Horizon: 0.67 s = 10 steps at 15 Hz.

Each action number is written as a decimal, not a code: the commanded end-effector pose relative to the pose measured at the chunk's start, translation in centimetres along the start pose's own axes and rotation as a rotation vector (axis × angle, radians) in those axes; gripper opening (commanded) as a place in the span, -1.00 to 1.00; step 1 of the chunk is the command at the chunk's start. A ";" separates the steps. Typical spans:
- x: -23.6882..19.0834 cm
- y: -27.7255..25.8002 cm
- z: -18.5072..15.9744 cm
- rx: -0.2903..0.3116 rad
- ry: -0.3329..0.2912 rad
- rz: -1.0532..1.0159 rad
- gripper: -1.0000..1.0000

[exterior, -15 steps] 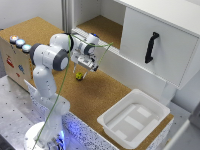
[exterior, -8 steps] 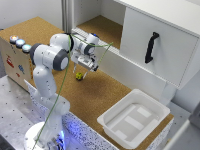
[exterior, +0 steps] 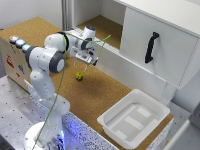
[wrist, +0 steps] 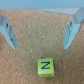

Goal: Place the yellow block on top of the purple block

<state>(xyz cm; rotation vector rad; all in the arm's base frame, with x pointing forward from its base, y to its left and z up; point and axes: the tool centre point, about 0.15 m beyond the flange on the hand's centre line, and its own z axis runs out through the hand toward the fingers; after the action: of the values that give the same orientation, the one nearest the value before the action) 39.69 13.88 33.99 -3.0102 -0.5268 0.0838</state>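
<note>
The yellow block (exterior: 79,75) is a tiny yellow-green cube on the cork table top; in the wrist view (wrist: 45,66) it shows a dark letter on its upper face. My gripper (exterior: 85,63) hangs open and empty above and a little behind it. In the wrist view the gripper (wrist: 39,46) has its two blue-grey fingers (wrist: 8,32) spread wide, and the block lies beyond the tips, not between them. The purple block does not show as a separate thing. A dark patch under the yellow block may be it or a shadow; I cannot tell.
A white plastic bin (exterior: 134,119) stands on the table at the exterior view's right. A white cabinet with a black handle (exterior: 150,47) and an open shelf (exterior: 102,26) runs along the back. A box with coloured knobs (exterior: 17,42) is at the left.
</note>
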 end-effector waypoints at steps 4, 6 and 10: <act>-4.4 0.4 -6.7 0.001 0.144 0.051 1.00; -4.7 -0.1 -7.6 -0.015 0.117 0.055 1.00; -4.5 -1.7 -9.2 -0.018 0.096 0.015 1.00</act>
<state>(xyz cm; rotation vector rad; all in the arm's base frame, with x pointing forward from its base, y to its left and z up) 36.55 11.95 41.17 -3.0108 -0.4721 -0.0814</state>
